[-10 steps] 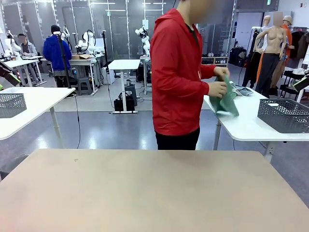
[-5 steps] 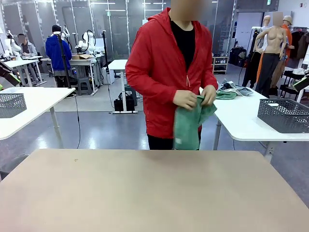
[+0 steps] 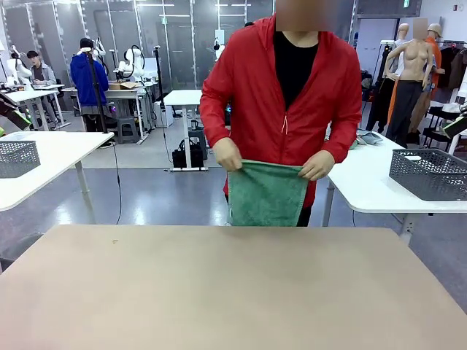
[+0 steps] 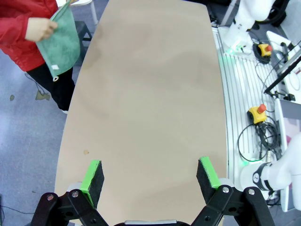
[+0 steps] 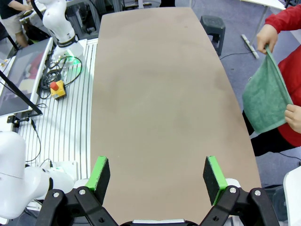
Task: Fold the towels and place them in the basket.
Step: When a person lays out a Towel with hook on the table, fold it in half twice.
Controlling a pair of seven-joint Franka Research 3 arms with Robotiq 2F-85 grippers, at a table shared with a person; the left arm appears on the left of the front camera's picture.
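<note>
**Towel's lower edge lost behind the worktop**

In the front view, the bottom of the mint green towel (image 3: 267, 193) drops behind the far rim of the worktop (image 3: 233, 292). The legs of the person (image 3: 284, 87) holding it are hidden there too. The picture's right edge cuts the basket (image 3: 430, 173) on the neighbouring table, and the left edge cuts a second basket (image 3: 18, 158). The person's sleeve partly covers some cloths (image 3: 368, 137), which are too small to tell apart. Each wrist view crops most of the person at its side edge. The bottom edge cuts off the bodies of the left gripper (image 4: 149, 176) and the right gripper (image 5: 160, 174).
</note>
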